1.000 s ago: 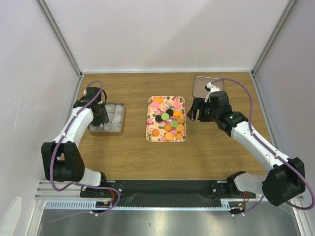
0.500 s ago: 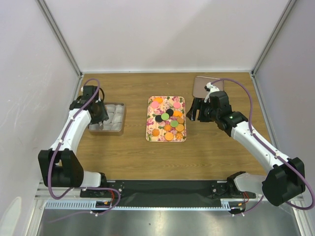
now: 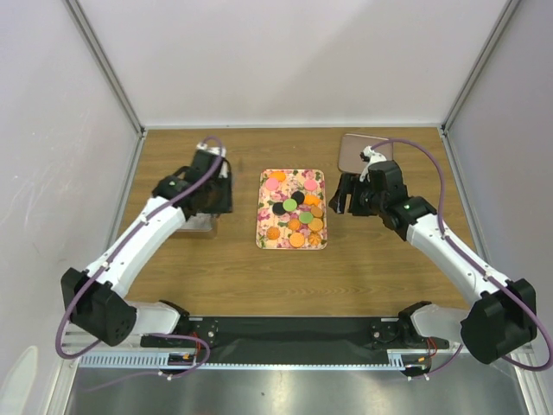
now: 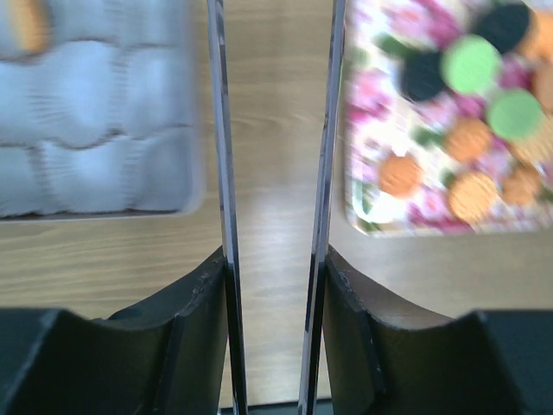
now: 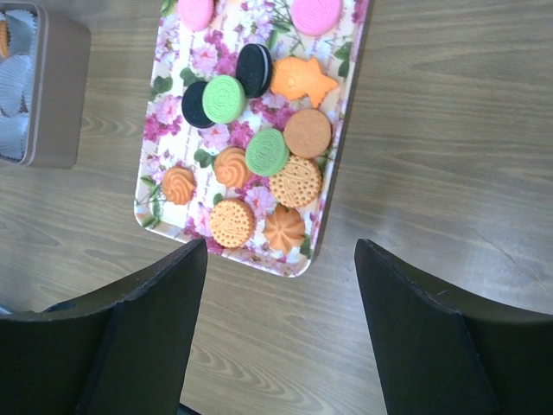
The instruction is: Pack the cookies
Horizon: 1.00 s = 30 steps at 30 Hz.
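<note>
Left: a grey metal tin (image 5: 67, 86) lined with white crinkled paper cups (image 4: 86, 164) is seen on the wooden worktop (image 3: 233, 259). One orange cookie (image 4: 26, 22) is sitting in a cup at the tin's edge. In the top view the tin is mostly covered by the left arm (image 3: 147, 229).
Left pincer (image 4: 272, 130) is held over bare wood between tin and tray, jaws narrowly parted, nothing gripped.
Centre: small round flat cookies (image 5: 267, 152), orange, green, pink and black, are lying on the rectangular pink-flowered tray (image 5: 164, 112), some overlapping.
Right pincer (image 5: 281, 285) is held just beside the tray's right edge, jaws wide, nothing between them.
A brown rounded-rectangular flat lid (image 3: 352, 147) is lying behind it, back right.
</note>
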Each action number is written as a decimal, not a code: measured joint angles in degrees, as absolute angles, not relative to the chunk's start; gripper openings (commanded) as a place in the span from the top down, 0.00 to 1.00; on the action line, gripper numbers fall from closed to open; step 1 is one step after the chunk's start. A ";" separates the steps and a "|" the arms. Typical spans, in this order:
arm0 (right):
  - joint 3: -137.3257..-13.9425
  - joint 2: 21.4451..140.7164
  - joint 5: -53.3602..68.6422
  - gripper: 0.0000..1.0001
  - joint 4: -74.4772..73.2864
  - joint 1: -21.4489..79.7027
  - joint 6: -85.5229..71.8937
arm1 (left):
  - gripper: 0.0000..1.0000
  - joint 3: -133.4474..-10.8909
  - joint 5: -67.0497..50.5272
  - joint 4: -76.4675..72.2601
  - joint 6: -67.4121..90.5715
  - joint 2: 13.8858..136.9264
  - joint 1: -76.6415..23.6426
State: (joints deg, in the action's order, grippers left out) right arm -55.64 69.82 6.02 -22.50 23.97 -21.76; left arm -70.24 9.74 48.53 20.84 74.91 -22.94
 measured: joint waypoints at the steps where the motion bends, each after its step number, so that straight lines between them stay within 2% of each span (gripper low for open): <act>1: -55.66 69.54 5.76 0.25 -22.94 23.97 -21.76 | 0.53 -70.32 9.98 48.60 21.26 75.11 -25.67; 6: -55.75 66.39 4.32 0.25 -25.41 23.97 -21.71 | 0.52 -72.07 10.48 48.21 23.20 79.00 -36.27; 12: -55.83 63.37 2.85 0.24 -27.49 23.97 -21.78 | 0.52 -73.25 10.68 47.29 24.10 85.36 -43.05; 30: -55.83 59.64 1.13 0.24 -30.48 23.97 -22.00 | 0.48 -73.52 11.44 45.93 23.88 92.62 -46.76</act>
